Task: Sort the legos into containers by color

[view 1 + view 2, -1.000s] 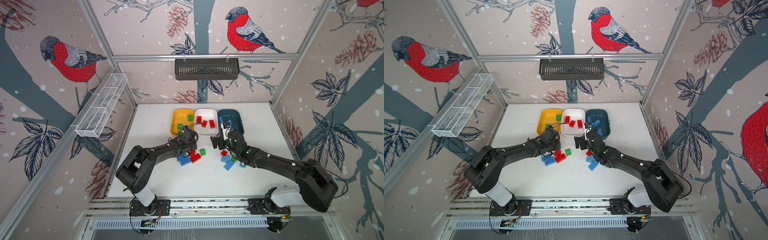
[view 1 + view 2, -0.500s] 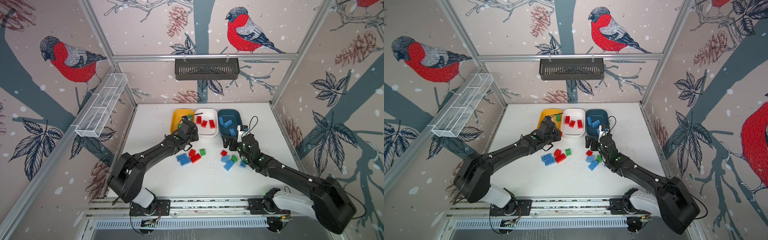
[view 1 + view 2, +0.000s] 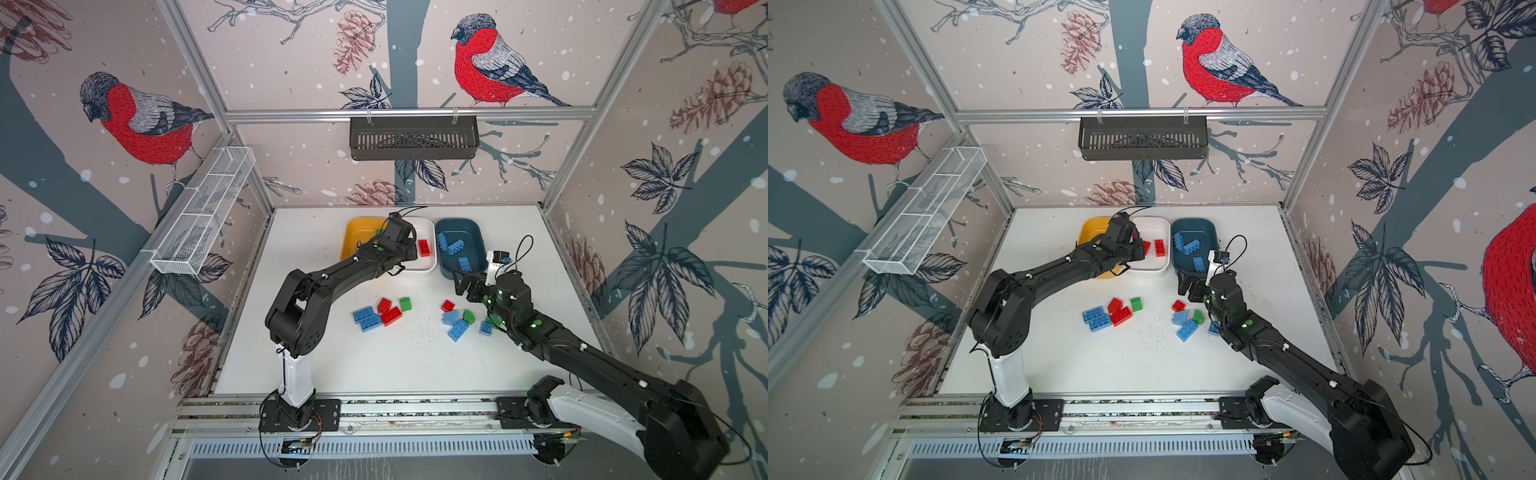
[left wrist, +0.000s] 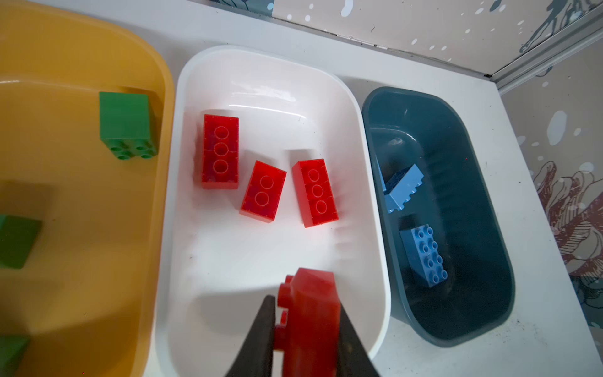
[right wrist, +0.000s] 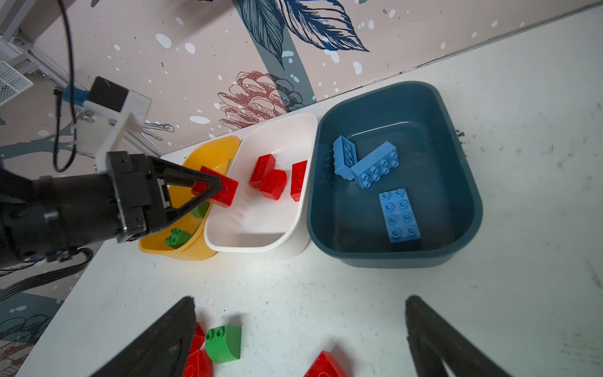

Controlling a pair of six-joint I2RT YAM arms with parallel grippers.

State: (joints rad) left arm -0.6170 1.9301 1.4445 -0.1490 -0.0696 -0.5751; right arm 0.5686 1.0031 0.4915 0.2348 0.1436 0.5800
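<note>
My left gripper is shut on a red lego and hangs over the near end of the white container, where three red legos lie. The yellow container holds green legos, and the teal container holds three blue ones. In front of the teal container, my right gripper stands open over the table. On the table lie two loose groups of red, green and blue legos, one at left and one at right.
A white wire mesh basket hangs on the left wall. A dark slatted basket hangs on the back wall. The arm bases sit on a metal rail along the table's front edge.
My left gripper has carried the red lego from the table's left group back and rightward to above the white container. My right arm has shifted rightward, with its gripper open throughout.
</note>
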